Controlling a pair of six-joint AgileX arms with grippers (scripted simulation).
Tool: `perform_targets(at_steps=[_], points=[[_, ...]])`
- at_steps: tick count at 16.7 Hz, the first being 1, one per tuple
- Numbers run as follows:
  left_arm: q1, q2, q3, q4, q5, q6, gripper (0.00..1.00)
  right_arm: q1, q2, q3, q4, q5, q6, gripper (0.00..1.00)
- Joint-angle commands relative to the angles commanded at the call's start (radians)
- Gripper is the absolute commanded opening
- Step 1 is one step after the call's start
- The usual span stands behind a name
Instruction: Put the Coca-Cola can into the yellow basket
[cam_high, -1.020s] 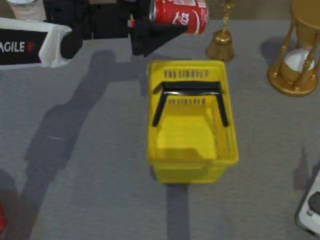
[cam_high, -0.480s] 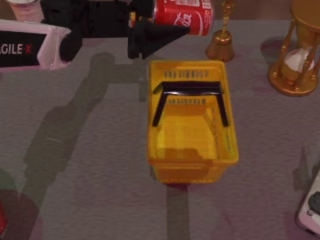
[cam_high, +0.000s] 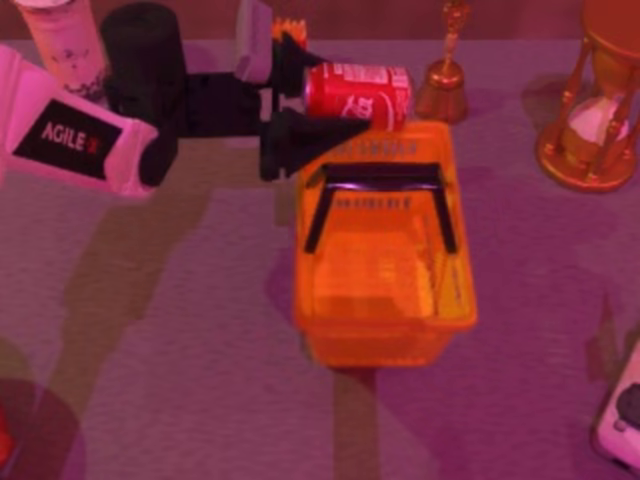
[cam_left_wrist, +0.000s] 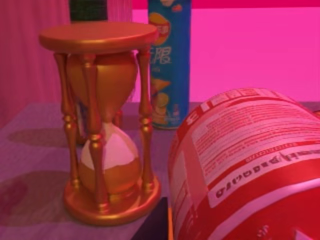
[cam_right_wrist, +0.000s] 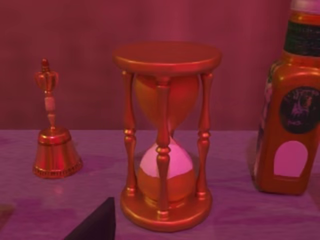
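Note:
The Coca-Cola can (cam_high: 357, 92) lies on its side in the air, red with white script, held by my left gripper (cam_high: 335, 96), which is shut on it. It hangs just over the far rim of the yellow basket (cam_high: 460, 260), whose black handles are folded across its far half. The basket's inside holds nothing. In the left wrist view the can (cam_left_wrist: 250, 165) fills the near side, label text facing the camera. My right arm (cam_high: 620, 410) stays parked at the near right edge of the table.
A gold hourglass (cam_high: 600, 110) and a small gold bell (cam_high: 445, 85) stand at the far right, close to the can. A blue chips tube (cam_left_wrist: 169, 60) stands behind the hourglass. A pale bottle (cam_high: 60, 45) stands at the far left, an orange bottle (cam_right_wrist: 292, 115) beside the hourglass.
My left arm has come nearer and lower in the top view, carrying the can from beyond the basket to over its far rim. The right arm has not moved.

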Motion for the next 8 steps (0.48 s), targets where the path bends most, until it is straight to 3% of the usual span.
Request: perform_targets(at_steps=[6, 8], points=[[0.006, 0.047, -0.023, 0.061, -0.003, -0.002, 0.0, 0.0, 0.0, 0.0, 0.0, 0.0, 0.0, 1.0], [0.006, 0.047, -0.023, 0.061, -0.003, -0.002, 0.15, 0.0, 0.0, 0.0, 0.0, 0.0, 0.0, 1.0]])
